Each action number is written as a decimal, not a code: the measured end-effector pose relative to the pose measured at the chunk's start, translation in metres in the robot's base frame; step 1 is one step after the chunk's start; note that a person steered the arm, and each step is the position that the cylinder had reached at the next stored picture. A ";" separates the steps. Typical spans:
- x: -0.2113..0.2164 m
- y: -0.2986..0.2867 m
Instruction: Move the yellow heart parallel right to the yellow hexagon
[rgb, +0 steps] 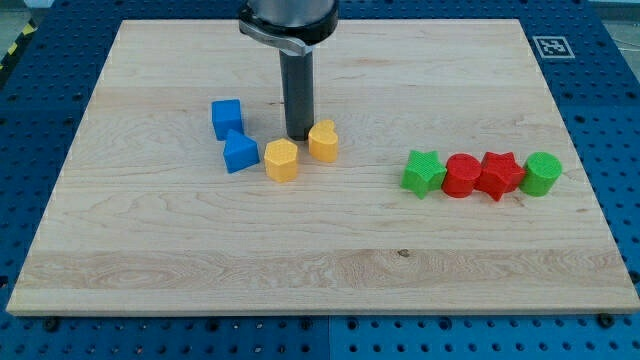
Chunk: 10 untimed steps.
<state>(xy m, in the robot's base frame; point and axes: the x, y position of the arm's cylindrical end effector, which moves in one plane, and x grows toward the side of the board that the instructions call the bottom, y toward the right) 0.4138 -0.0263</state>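
The yellow heart (323, 141) lies near the board's middle, up and to the right of the yellow hexagon (282, 160), a small gap between them. My tip (298, 136) rests on the board just left of the heart, touching or almost touching its left side, and just above the hexagon. The dark rod rises from there to the view's top.
Two blue blocks lie left of the hexagon: a blue cube (227, 118) and another blue block (240, 153). At the right stands a row: green star (423, 173), red cylinder (461, 176), red star (499, 175), green cylinder (541, 173). The wooden board (300, 270) sits on a blue table.
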 end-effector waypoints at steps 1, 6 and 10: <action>0.000 0.002; 0.005 0.028; 0.018 0.032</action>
<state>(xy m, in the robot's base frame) 0.4316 0.0055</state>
